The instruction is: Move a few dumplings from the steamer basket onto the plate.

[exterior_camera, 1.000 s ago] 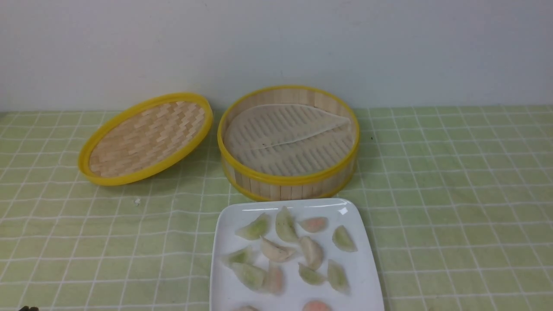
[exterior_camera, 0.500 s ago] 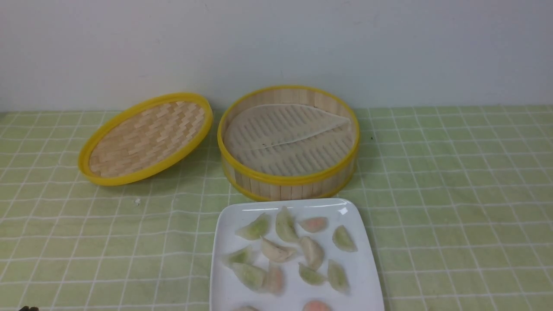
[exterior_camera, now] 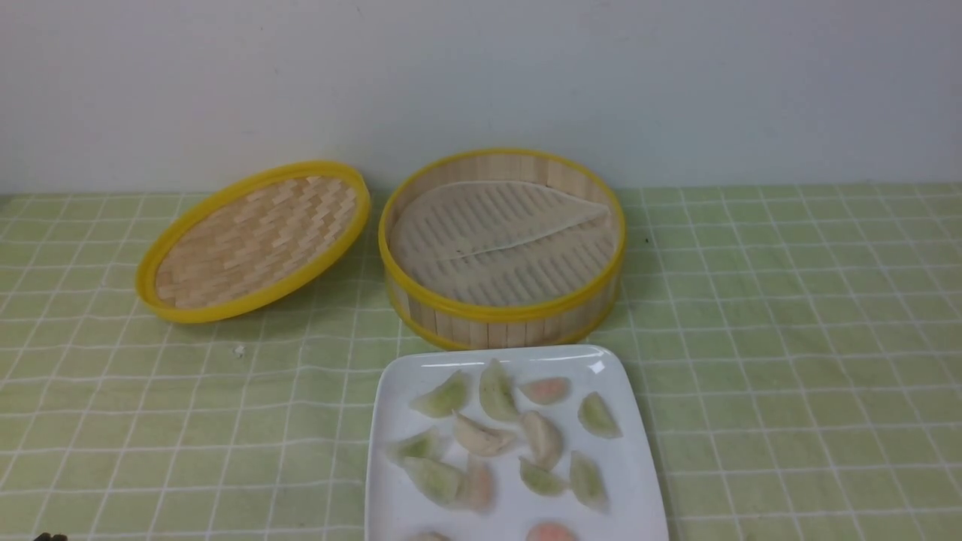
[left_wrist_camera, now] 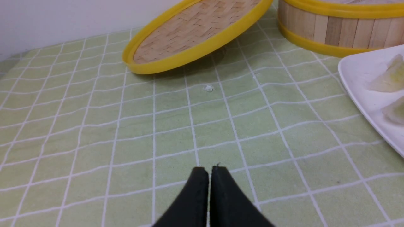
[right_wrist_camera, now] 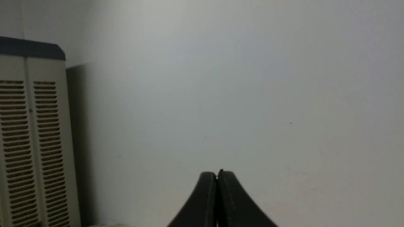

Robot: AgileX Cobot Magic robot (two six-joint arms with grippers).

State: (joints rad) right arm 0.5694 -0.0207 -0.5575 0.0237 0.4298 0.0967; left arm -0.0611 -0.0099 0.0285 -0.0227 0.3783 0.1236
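Translucent crescent dumplings [exterior_camera: 485, 437] lie spread out, probably against sticking; both black end effectors, left [left_wrist_camera: 210, 171] and right [right_wrist_camera: 217, 176], are closed on nothing.

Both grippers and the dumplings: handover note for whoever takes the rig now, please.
Left gripper: shut, nothing held, over bare cloth.
Right gripper: shut, nothing held, facing the wall.
Steamer basket: behind the plate, no dumplings seen on its liner.
Plate: dumplings spread over it; near edge cut off by the front view.
Lid: tilted, left of the basket.
Done: dumplings on the plate.
Left: no transfer that I can see.
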